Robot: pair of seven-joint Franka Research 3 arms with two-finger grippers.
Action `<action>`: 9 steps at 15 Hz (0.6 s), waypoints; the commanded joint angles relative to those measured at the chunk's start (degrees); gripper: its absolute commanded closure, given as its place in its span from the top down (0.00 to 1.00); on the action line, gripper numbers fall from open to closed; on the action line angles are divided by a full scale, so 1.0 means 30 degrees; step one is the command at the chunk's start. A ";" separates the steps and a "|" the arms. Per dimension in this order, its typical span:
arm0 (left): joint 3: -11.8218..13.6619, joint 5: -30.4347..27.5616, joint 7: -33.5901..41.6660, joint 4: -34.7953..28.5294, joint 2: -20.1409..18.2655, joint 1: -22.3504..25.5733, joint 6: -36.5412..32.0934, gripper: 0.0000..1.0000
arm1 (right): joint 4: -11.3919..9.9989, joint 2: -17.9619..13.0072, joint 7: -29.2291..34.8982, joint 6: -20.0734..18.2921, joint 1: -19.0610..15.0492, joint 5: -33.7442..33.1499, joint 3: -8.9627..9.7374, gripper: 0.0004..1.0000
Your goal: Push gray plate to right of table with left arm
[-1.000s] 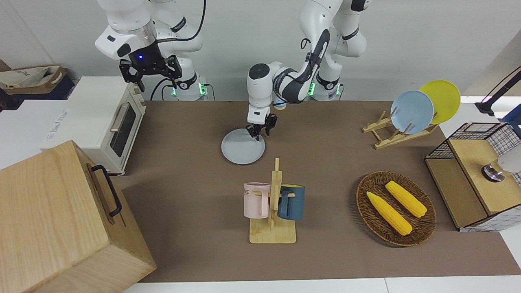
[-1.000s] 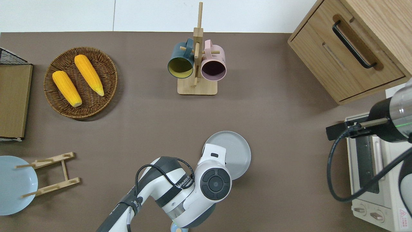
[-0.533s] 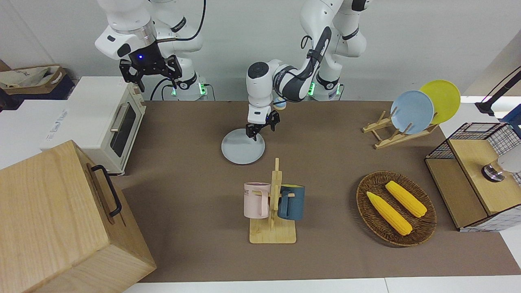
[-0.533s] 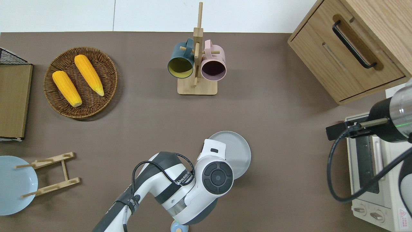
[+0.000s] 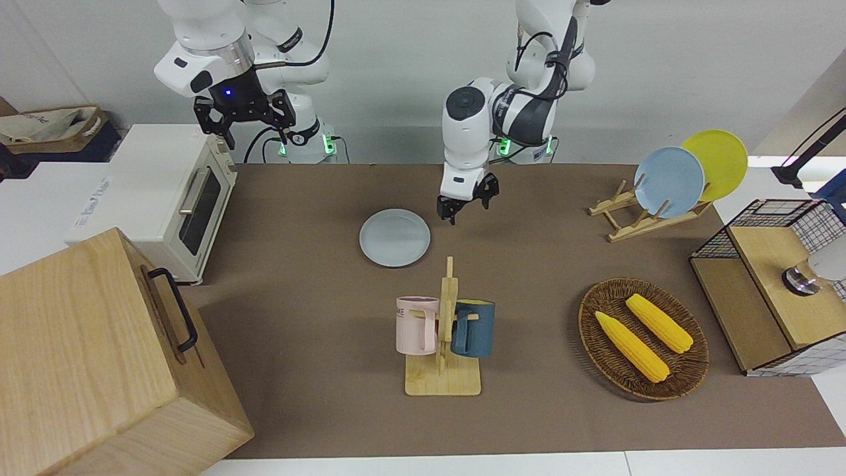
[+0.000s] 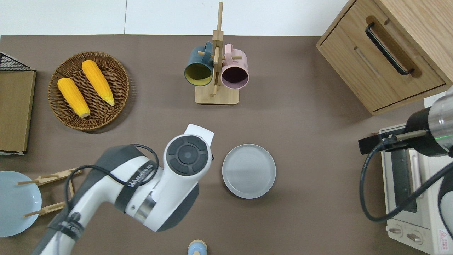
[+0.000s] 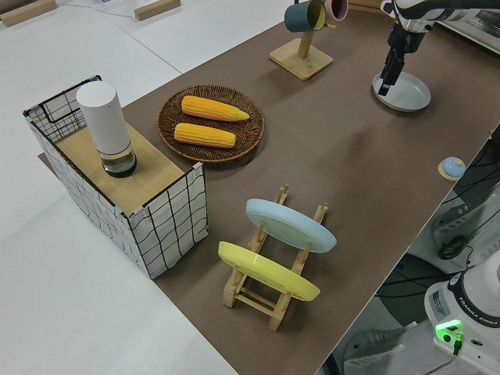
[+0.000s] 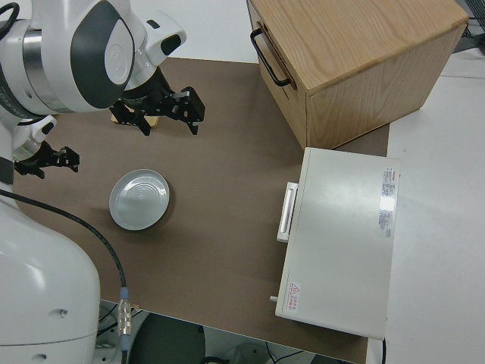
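- The gray plate point(image 5: 394, 237) is lying flat on the brown surface point(image 5: 317, 277), roughly midway along it, nearer to the robots than the wooden mug stand point(image 5: 445, 360).
- The left gripper point(image 5: 466, 205) is hanging in the air beside the gray plate, toward the left arm's end of the surface, and is not touching the plate; bare brown surface is showing between the two.
- Its fingers are pointing down and are spread apart, with nothing between them.
- In the overhead view the left arm's point(image 6: 155, 187) wrist is covering the gripper, so the spot beneath it cannot be told there; the arm is crossing the surface next to the plate without overlapping it.
- The right gripper point(image 5: 243, 114) is parked, its fingers released and gripping nothing.
- A pink mug point(image 5: 416, 324) and a dark blue mug point(image 5: 473, 328) are hanging on the mug stand.
- A wicker basket point(image 5: 687, 370) holding two ears of corn point(image 5: 631, 345) is sitting toward the left arm's end of the surface.
- A wooden plate rack point(image 5: 634, 218), nearer to the robots than the basket, is holding a blue plate point(image 5: 669, 182) and a yellow plate point(image 5: 722, 158), both leaning.
- A white toaster oven point(image 5: 158, 198) and a wooden drawer cabinet point(image 5: 99, 357) are standing at the right arm's end.
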 commanded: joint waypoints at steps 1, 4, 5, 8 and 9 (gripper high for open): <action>0.0066 -0.0865 0.3660 0.1908 -0.0126 0.1937 -0.2677 1.00 | 0.0166 -0.0055 0.0248 -0.0296 -0.0377 0.0111 0.0321 0.98; 0.0096 -0.0690 0.5886 0.3137 -0.0156 0.3666 -0.3790 1.00 | 0.0166 -0.0055 0.0248 -0.0296 -0.0377 0.0111 0.0321 0.98; 0.0096 -0.0660 0.7026 0.3489 -0.0156 0.4309 -0.4404 1.00 | 0.0166 -0.0055 0.0248 -0.0296 -0.0377 0.0111 0.0321 0.98; 0.0067 -0.0836 1.0693 0.5246 -0.0127 0.6129 -0.6134 1.00 | 0.0166 -0.0055 0.0248 -0.0296 -0.0377 0.0111 0.0321 0.98; 0.0067 -0.0836 1.0961 0.5656 -0.0156 0.6364 -0.6458 1.00 | 0.0166 -0.0055 0.0248 -0.0296 -0.0377 0.0082 0.0292 0.98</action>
